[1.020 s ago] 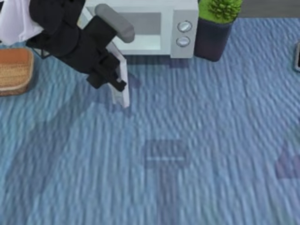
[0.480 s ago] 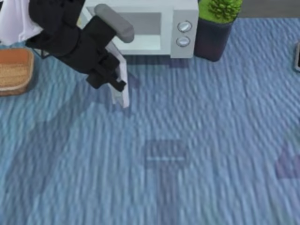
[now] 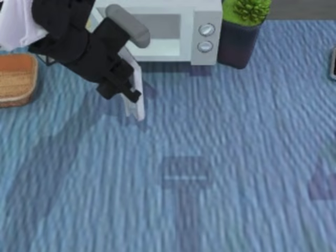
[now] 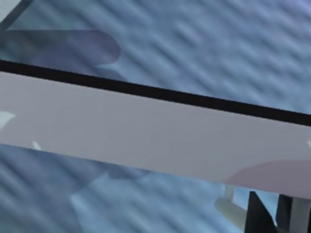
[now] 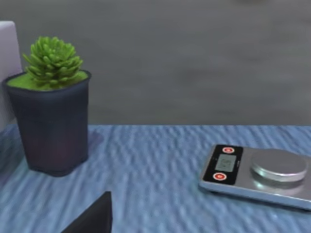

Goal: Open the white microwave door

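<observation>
white microwave (image 3: 173, 31) found at the far edge of the worktop (image 3: 220, 173), left of centre in the top view. white microwave door (image 3: 137, 92) found swung well out toward the near side, hinged at the left of the oven, cavity exposed. door's edge noted as a pale band across the left wrist view (image 4: 155, 136). left gripper (image 3: 126, 89) positioned at the door's free edge; jaws judged closed on that edge, though contact only partly visible. right gripper not visible in the top view; state of its jaws not determinable. potted plant (image 3: 244, 29) noted just beside the oven's right end, kitchen scale (image 5: 257, 174) well apart on the right, wooden tray (image 3: 16, 76) at the left edge.

risks assessed: grip slipping off the thin edge if pulled off the hinge arc; oven dragged forward or twisted by a straight pull, possibly nudging the plant; arm fouling the tray if the swing widened leftward.
</observation>
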{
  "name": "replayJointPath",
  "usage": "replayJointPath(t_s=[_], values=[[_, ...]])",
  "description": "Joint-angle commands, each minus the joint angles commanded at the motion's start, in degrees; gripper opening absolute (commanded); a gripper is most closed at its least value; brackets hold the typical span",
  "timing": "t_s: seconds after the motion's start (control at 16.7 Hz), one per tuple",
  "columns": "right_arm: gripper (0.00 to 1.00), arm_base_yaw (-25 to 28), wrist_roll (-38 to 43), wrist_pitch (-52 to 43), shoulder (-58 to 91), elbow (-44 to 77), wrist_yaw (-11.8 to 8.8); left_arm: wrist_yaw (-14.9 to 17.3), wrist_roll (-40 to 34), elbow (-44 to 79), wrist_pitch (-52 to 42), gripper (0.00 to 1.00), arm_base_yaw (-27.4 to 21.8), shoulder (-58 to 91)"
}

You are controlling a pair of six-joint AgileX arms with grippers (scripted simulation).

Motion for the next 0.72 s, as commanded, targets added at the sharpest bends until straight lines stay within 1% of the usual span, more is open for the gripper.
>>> replayJointPath(t_s=[0.18,0.54,0.72], values=[[1.00,0.00,0.00,0.00,0.00,0.00,0.00,0.86,2.09,0.01,-0.56,0.00,0.82,-0.24],[1.00,0.00,0.00,0.00,0.00,0.00,0.00,4.76,10.99,-0.35,-3.32,0.00,4.41,-1.01],[1.00,0.00,0.00,0.00,0.00,0.00,0.00,5.09,11.76,-0.44,-3.61,0.00,4.73,-1.04]])
